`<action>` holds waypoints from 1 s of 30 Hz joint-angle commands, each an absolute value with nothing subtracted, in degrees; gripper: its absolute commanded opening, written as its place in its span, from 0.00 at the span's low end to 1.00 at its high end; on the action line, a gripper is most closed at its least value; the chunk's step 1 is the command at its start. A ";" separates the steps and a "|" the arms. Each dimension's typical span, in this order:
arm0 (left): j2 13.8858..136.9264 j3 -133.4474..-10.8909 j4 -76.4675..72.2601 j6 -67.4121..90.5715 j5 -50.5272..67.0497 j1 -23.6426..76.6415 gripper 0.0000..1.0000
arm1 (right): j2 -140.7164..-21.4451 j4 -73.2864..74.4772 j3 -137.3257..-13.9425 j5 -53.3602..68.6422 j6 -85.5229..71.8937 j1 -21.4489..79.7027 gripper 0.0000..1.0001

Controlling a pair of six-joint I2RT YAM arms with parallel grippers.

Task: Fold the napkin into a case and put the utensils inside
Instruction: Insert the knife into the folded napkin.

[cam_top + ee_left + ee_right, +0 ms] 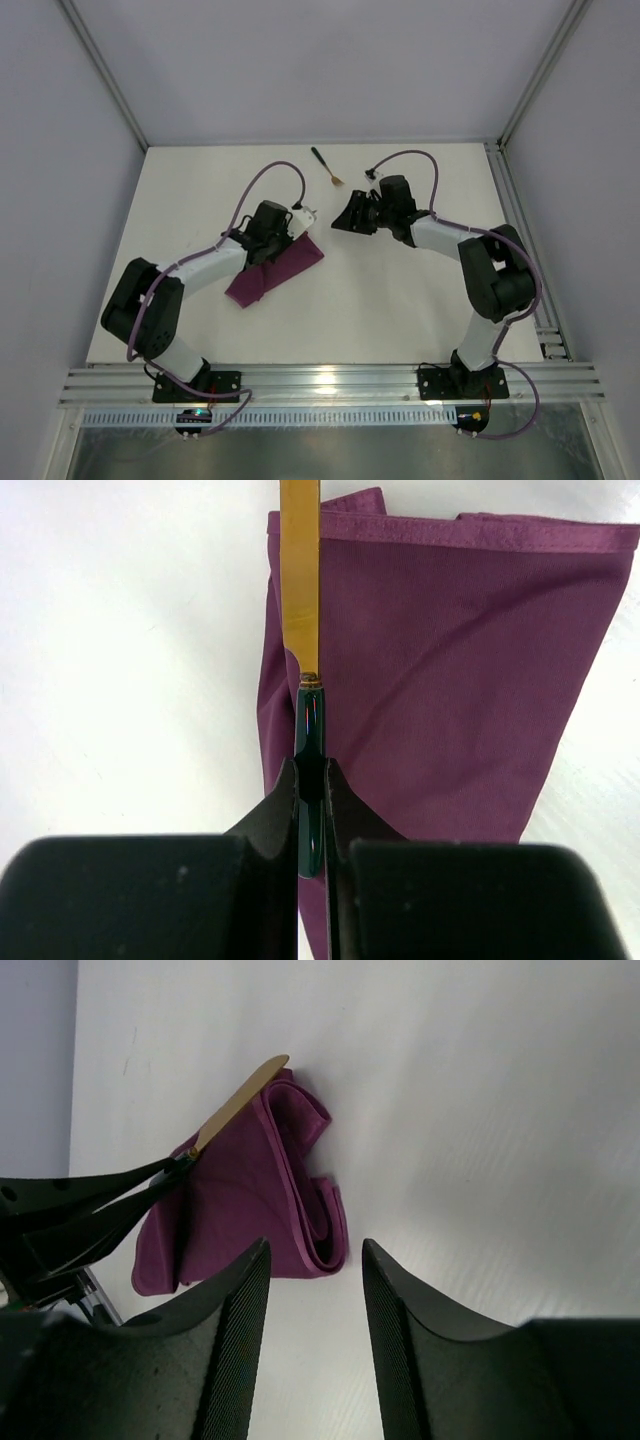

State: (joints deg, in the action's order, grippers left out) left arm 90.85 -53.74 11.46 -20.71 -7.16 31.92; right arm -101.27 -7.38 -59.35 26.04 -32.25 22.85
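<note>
The napkin lies folded into a slim magenta-purple case left of centre; it also shows in the left wrist view and the right wrist view. My left gripper is shut on the knife's black handle. The gold blade points over the case's upper edge. The fork lies on the table at the back, gold head toward the right arm. My right gripper is open and empty, just right of the case, facing its layered end.
The white table is bounded by grey walls at the back and sides and an aluminium rail at the near edge. Purple cables loop above both arms.
</note>
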 commanded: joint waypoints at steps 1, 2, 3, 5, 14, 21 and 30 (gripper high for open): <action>88.24 -52.47 9.40 -23.63 -9.49 32.17 0.00 | -102.91 -14.48 -61.96 29.44 -35.50 22.94 0.47; 88.42 -52.12 9.40 -23.99 -9.67 32.17 0.00 | -103.53 -15.46 -62.05 29.70 -36.12 22.94 0.48; 88.68 -51.68 9.23 -24.34 -9.49 32.17 0.00 | -104.75 -16.08 -62.66 29.79 -37.17 22.94 0.50; 88.94 -50.71 9.49 -24.52 -8.97 32.17 0.00 | -106.16 -17.49 -63.97 29.71 -37.79 22.94 0.51; 88.51 -52.63 8.79 -20.31 -5.19 32.17 0.00 | -113.20 -19.77 -68.29 31.55 -40.52 23.73 0.51; 89.74 -54.76 10.46 -20.48 -4.40 32.26 0.00 | -114.96 -20.48 -70.84 31.29 -41.22 23.73 0.47; 89.39 -54.76 10.28 -19.95 -4.48 33.22 0.00 | -118.56 -22.77 -72.33 33.40 -44.82 23.73 0.42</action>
